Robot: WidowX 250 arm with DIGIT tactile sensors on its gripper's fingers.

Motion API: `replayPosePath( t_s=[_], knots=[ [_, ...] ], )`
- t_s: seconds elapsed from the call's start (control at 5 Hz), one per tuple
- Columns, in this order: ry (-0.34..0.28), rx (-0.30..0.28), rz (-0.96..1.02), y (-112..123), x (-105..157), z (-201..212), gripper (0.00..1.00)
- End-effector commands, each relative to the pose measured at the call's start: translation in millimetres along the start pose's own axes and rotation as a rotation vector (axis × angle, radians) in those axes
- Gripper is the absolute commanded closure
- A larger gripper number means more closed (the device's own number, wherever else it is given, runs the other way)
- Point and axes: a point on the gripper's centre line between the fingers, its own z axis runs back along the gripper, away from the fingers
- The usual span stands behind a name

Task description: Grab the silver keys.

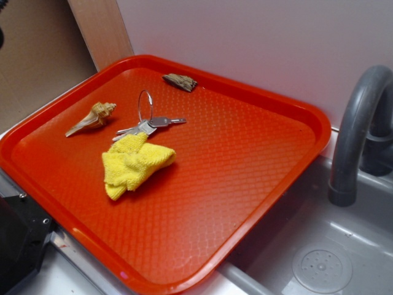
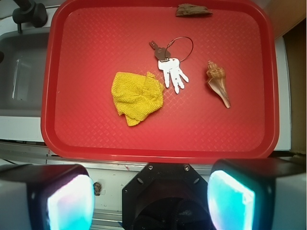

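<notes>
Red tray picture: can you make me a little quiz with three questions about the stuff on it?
1. True or false: the silver keys lie on top of the yellow cloth.
2. Which thing sits nearest the tray's rim: A) seashell B) wood scrap C) yellow cloth?
3. Fill in: the claw is ____ and holds nothing.

Key: 1 false, they lie beside it on the tray. 2 B. 3 open.
</notes>
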Motion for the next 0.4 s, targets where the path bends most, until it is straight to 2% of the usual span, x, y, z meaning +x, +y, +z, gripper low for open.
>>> replayPosePath(
  t_s=[0.0, 0.2],
  knots=[
    [0.000, 0.000, 0.000, 0.0, 0.0, 0.0, 0.00],
    [-0.011, 0.040, 0.095, 9.1, 46.0, -23.4, 0.00]
  ],
)
